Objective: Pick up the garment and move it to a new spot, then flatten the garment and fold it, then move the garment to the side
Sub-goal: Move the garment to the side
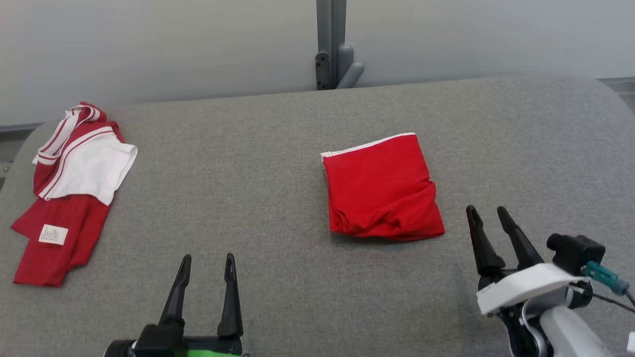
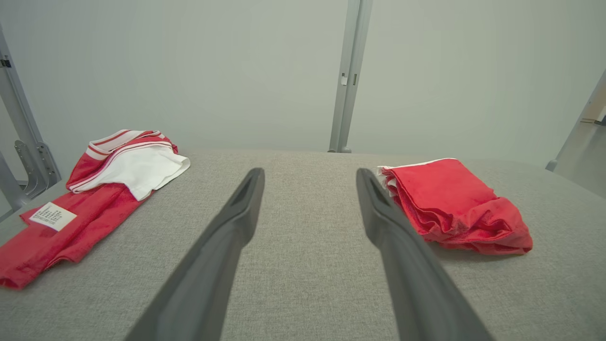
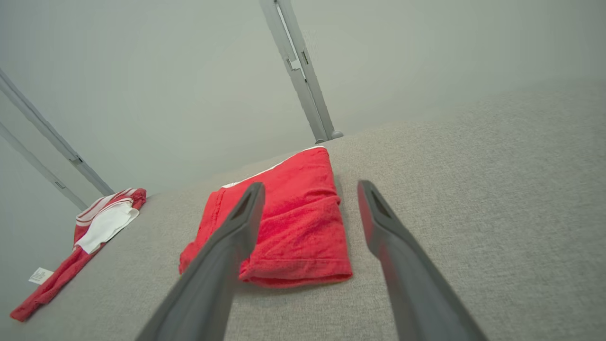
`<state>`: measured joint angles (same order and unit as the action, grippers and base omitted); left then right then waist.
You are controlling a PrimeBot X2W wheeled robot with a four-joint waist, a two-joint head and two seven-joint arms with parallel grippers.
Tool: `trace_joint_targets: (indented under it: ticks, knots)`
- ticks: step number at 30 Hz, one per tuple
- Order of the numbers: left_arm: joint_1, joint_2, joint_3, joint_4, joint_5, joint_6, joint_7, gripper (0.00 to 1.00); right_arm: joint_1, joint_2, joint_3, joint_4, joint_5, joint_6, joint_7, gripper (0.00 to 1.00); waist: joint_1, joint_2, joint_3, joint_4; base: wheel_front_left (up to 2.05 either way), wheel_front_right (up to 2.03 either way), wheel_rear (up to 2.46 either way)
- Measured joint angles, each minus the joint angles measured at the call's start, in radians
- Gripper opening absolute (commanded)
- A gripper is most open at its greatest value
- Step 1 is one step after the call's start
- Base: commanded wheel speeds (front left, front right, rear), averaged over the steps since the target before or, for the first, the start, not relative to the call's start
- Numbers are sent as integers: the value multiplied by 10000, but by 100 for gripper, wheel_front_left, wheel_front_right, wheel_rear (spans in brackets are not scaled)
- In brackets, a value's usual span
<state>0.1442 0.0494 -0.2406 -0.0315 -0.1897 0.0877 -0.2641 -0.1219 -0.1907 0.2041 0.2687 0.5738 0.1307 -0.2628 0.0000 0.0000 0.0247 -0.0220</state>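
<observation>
**Both grippers open, garment folded on the table**

From the head view I had both tools at once. The left gripper (image 1: 208, 258) and right gripper (image 1: 486, 209) hung over the grey table (image 1: 278, 297), jaws spread wide, holding nothing.

The garment (image 1: 382, 191) lay right of centre, near the right gripper but apart from it. It read as a flat red square with a white strip along its far edge. The left wrist view gave me its side: several stacked layers. The right wrist view showed its near edge as a rounded fold.

I counted two garments: this one and the other garment (image 1: 69, 188), red and white, loosely heaped at the table's left end, bearing one white label (image 1: 53, 234).
</observation>
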Motion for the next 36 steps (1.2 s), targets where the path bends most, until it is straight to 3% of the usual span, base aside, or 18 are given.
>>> trace_joint_targets:
  ticks: [7,13,24,25,26,27,36]
  knots:
    - [-765,-2,-360,-73,153,-190,0,100,-1639,-1162,1312,1204,2999,0,2,100,0,0,693,232,0,0,0]
    - [-1412,-2,-736,-48,238,-353,0,100,-3026,-2079,2592,1918,5636,0,779,100,0,0,1486,541,0,0,0]
    - [-2171,-2,-1003,44,268,-405,0,100,-4260,-2614,3643,2591,8144,0,1695,98,0,0,2563,1164,0,0,0]
    - [-2197,-2,-1016,54,293,-408,0,100,-4321,-2619,3674,2608,8324,0,1772,75,0,0,2614,1208,0,0,0]
    - [-2229,-2,-1035,69,313,-412,0,100,-4384,-2638,3705,2617,8460,0,1833,32,0,0,2657,1253,0,0,0]
    - [-2258,-2,-1047,81,332,-424,0,100,-4436,-2654,3743,2617,8541,0,1847,0,0,0,2688,1291,0,0,0]
    - [-2260,-2,-957,134,665,-571,0,100,-4352,-3344,4199,2192,8926,0,1588,0,0,0,2561,993,0,0,0]
